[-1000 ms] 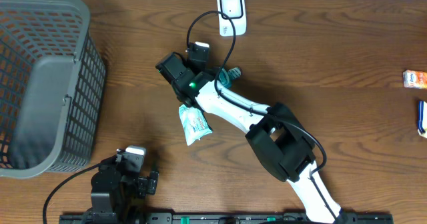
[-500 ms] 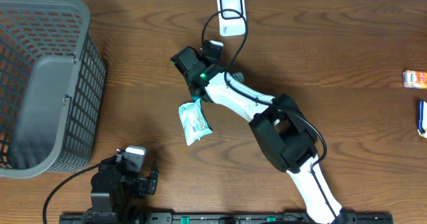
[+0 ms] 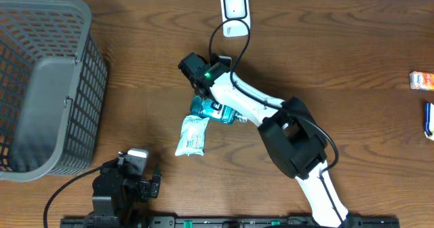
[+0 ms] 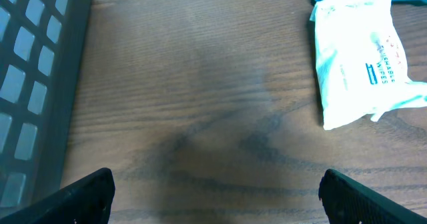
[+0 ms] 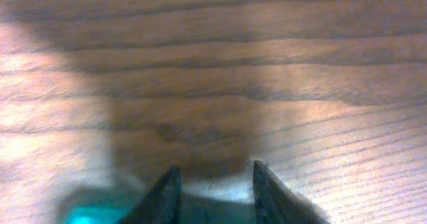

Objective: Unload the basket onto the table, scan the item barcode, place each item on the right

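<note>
Landmark is the scanner (image 3: 235, 11) at the far table edge. The wipes pack (image 3: 191, 135) lies flat on the table (image 3: 339, 65), well short of the scanner on the robot's side and a bit toward the basket (image 3: 91, 85). Its long axis runs roughly toward and away from the scanner, with the near end swung slightly to the basket side. The printed face is up and we can't see a barcode. In the left wrist view its crimped end points back at the left gripper (image 4: 220, 197).

A teal pack (image 3: 211, 110) sits right at the wipes pack's scanner-side end, partly under the right arm.

Right gripper (image 5: 213, 184): fingers part-way closed with a blurred teal patch at their base. We cannot tell if it is grasping anything.

Left gripper: released, fingers wide apart with nothing between them. It is far from the scanner, by the basket's near corner.

A small orange box (image 3: 421, 80) lies far off on the side of the scanner away from the basket.
</note>
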